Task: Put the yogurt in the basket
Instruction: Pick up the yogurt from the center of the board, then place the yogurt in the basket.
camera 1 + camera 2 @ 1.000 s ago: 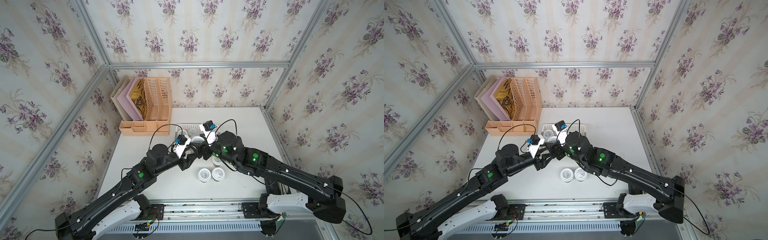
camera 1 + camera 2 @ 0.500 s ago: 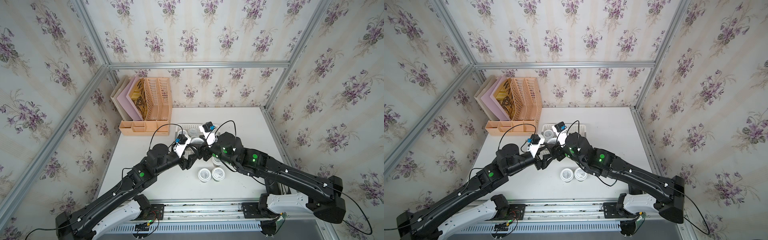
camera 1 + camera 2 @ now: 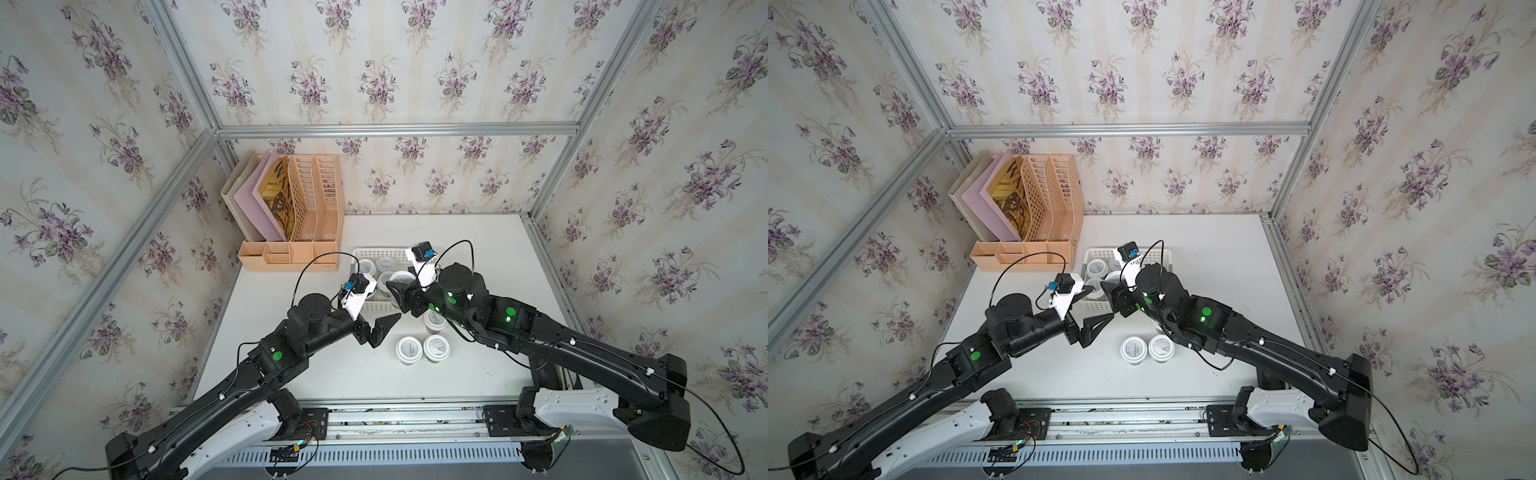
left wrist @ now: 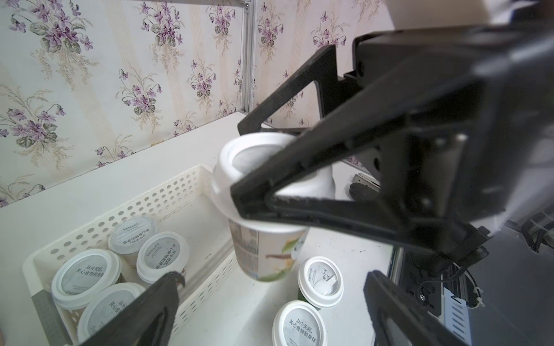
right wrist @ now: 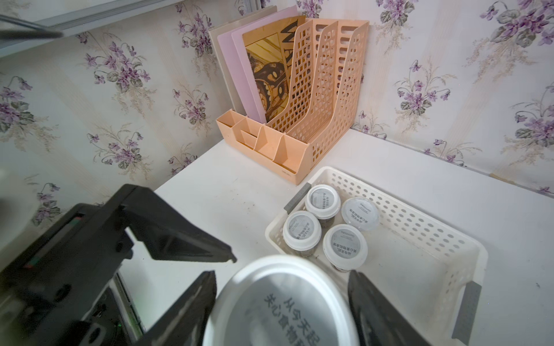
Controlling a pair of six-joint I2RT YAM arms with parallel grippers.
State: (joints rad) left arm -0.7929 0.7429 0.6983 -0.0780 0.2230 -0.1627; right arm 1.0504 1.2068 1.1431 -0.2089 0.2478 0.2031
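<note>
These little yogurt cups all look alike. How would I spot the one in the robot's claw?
Find the white perforated basket beside the peach file organizer on the table. Above it, the right claw grips one yogurt cup around its lid. It's the only cup hanging in the air: four others sit in the basket, three stand on the table.

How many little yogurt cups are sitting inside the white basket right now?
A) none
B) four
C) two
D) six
B: four lidded cups stand grouped at one end of the basket; a fifth cup hangs in the right pincer.
</note>
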